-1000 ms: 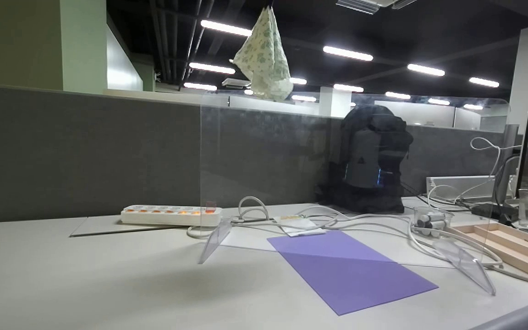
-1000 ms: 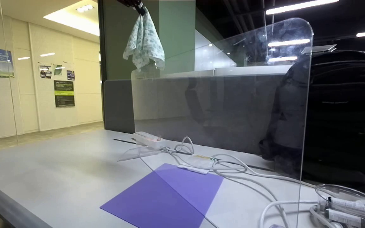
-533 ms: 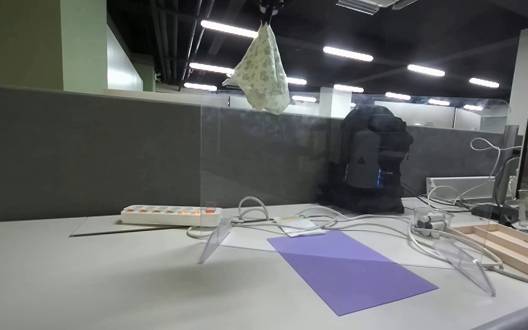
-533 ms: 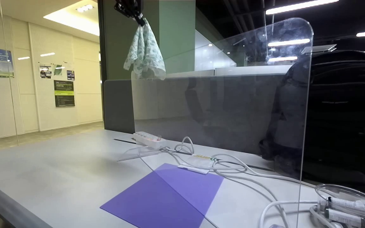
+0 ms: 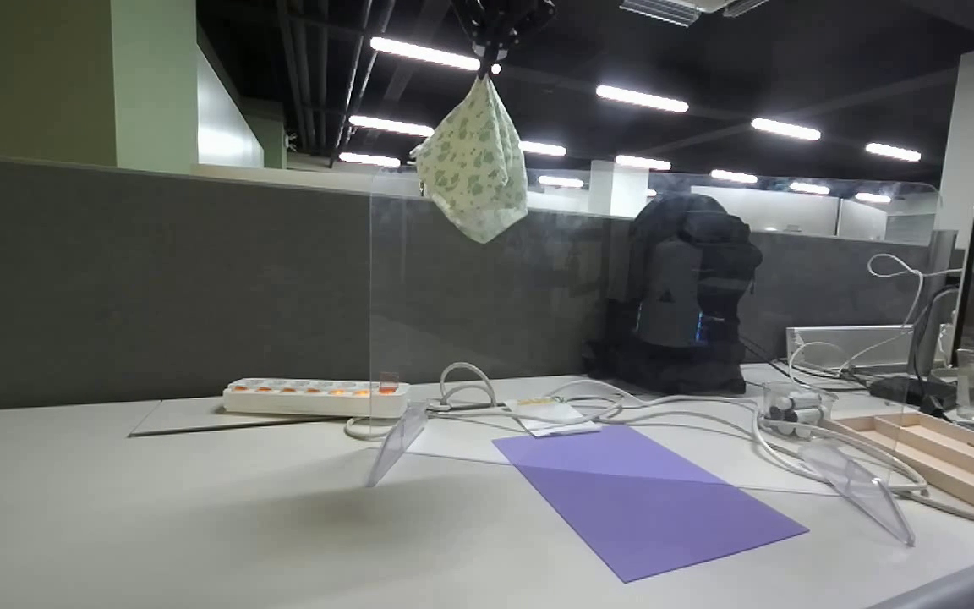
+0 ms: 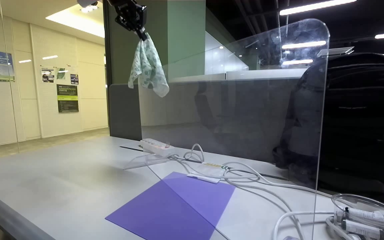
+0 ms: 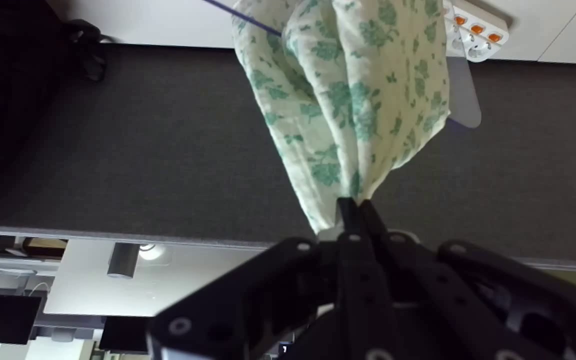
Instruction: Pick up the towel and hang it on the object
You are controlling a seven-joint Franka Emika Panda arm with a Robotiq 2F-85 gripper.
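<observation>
The gripper (image 7: 357, 204) pinches the towel (image 5: 474, 165), which hangs lengthwise beneath it, its lower end seemingly below the top of the panel (image 6: 233, 115), likely the target, inside the counter's (image 5: 199, 507) far edge.

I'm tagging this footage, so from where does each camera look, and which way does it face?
An exterior view: opposite the partition, facing it across the desk; pincer at top.
An exterior view: near the backpack, facing the clear panel aslant; pincer and some arm at top left.
Wrist view: on the wrist, picture inverted, facing towel and partition; pincer at bottom.
Both exterior views share towel, clear panel and desk.
</observation>
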